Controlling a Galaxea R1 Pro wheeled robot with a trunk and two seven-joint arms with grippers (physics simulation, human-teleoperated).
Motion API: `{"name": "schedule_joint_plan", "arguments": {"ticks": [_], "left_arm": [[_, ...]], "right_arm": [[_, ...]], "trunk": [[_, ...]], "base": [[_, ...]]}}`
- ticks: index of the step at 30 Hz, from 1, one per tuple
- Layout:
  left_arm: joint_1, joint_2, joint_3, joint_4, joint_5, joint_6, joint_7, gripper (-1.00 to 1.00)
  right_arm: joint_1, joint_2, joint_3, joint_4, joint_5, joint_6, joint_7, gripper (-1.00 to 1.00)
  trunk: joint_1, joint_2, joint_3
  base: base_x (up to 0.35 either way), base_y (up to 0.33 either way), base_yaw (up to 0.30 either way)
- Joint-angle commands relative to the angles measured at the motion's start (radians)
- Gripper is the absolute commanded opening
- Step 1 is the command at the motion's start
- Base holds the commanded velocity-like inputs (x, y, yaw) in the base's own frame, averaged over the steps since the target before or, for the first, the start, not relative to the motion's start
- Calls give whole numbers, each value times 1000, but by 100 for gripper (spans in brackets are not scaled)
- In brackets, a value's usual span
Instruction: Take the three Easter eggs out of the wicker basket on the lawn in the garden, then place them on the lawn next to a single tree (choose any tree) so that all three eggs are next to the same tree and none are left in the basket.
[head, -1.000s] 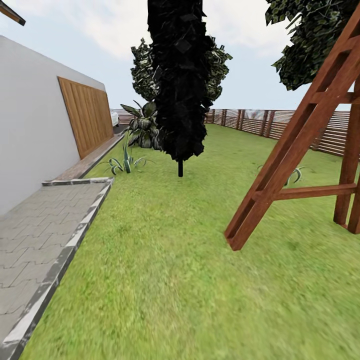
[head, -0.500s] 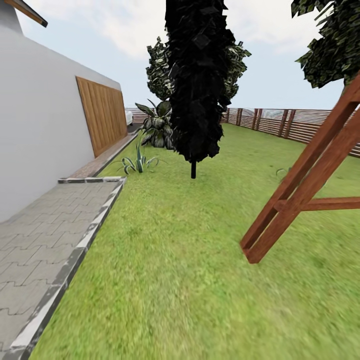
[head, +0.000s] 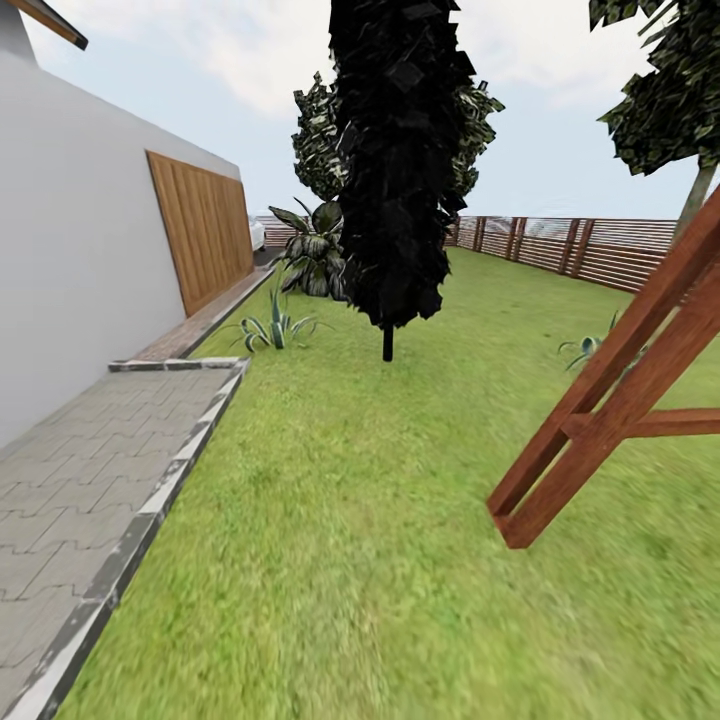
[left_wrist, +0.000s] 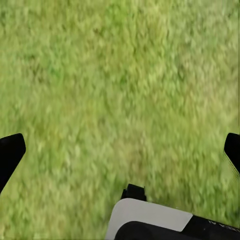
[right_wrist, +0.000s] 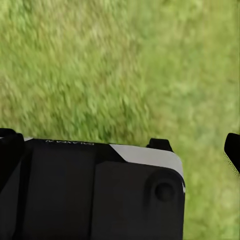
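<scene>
I am rolling across the lawn (head: 330, 560) past a dark cypress (head: 395, 160) and a wooden frame (head: 610, 400), both pincers (left_wrist: 120, 150) (right_wrist: 120, 135) spread wide and holding nothing, searching for the basket, which I am not yet seeing

The only lettering sits on the dark housing (right_wrist: 100, 195) of each arm in the two wrist views: a short line of small pale capitals along the housing's upper edge, just beside its white corner. It appears upside down and is too small and blurred to read. No other lettering, number or sign can be read.
</scene>
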Motion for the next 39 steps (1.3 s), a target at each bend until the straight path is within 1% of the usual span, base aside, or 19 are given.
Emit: {"name": "schedule_joint_plan", "arguments": {"ticks": [1,23,32,39], "left_arm": [[-1,0,1,1,1,-3,1,100],[-1,0,0,1,1,-3,1,100],[-1,0,1,1,1,-3,1,100],[-1,1,1,1,1,-3,1,100]], "right_arm": [[0,0,6,-2,2,5,-6,100],[0,0,5,-2,2,5,-6,100],[1,0,5,-2,2,5,-6,100],[1,0,5,-2,2,5,-6,100]], "trunk": [[1,-2,-2],[1,-2,-2],[1,-2,7],[1,-2,8]], "base": [[332,0,0],[332,0,0],[328,51,0],[323,68,0]]}}
